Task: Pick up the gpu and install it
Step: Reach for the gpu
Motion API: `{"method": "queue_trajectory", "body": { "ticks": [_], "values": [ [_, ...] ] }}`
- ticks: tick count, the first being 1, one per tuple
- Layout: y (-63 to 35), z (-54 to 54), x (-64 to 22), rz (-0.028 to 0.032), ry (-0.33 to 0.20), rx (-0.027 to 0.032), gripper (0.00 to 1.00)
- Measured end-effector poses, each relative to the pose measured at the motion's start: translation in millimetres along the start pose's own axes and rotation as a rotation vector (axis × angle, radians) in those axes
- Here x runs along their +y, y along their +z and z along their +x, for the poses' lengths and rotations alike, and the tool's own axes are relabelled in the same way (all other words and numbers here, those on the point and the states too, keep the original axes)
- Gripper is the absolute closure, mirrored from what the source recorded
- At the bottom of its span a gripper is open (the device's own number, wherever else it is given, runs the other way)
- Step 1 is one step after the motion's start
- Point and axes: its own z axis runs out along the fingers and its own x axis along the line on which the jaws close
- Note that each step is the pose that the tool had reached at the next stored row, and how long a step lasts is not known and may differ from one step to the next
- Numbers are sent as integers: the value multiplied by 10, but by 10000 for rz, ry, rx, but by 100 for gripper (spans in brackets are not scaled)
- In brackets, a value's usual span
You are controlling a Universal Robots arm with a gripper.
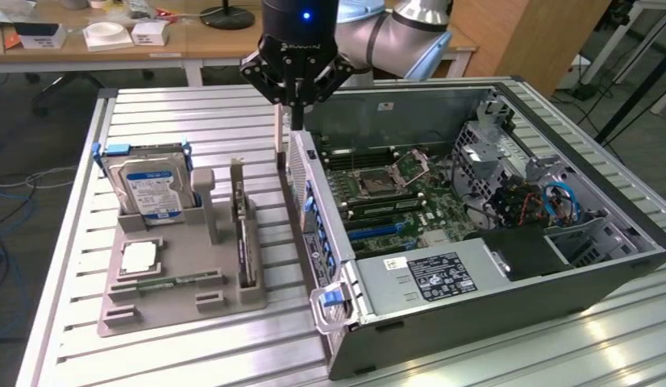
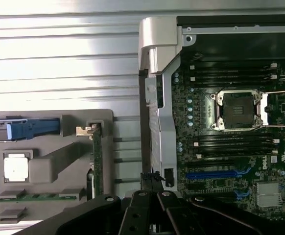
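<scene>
The gpu [image 1: 243, 235] stands on edge in a slot of the grey holder tray [image 1: 177, 310], on the exterior view's left of the open computer case [image 1: 473, 294]. In the wrist view the gpu [image 2: 97, 159] is seen edge-on, with its metal bracket end [image 2: 85, 130] showing. My gripper [image 1: 297, 121] hangs shut over the case's rear wall, higher than the gpu and well apart from it. Nothing is held between its fingers [image 2: 143, 198]. The motherboard [image 1: 409, 201] lies bare inside the case, with a blue card slot well away from the gripper.
The tray also holds a hard drive [image 1: 150, 187] with a blue-white label, a square processor chip [image 1: 139, 256] and a green memory stick [image 1: 166, 282]. A power supply [image 1: 441, 274] and drive cage [image 1: 494, 145] sit in the case. Desks stand behind the slatted table [image 1: 182, 121].
</scene>
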Motion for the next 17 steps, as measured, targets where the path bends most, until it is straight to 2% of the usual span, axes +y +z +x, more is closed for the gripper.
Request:
{"method": "queue_trajectory", "body": {
  "ticks": [17],
  "values": [
    [2,266,-19,0,0,0,89]
  ]
}}
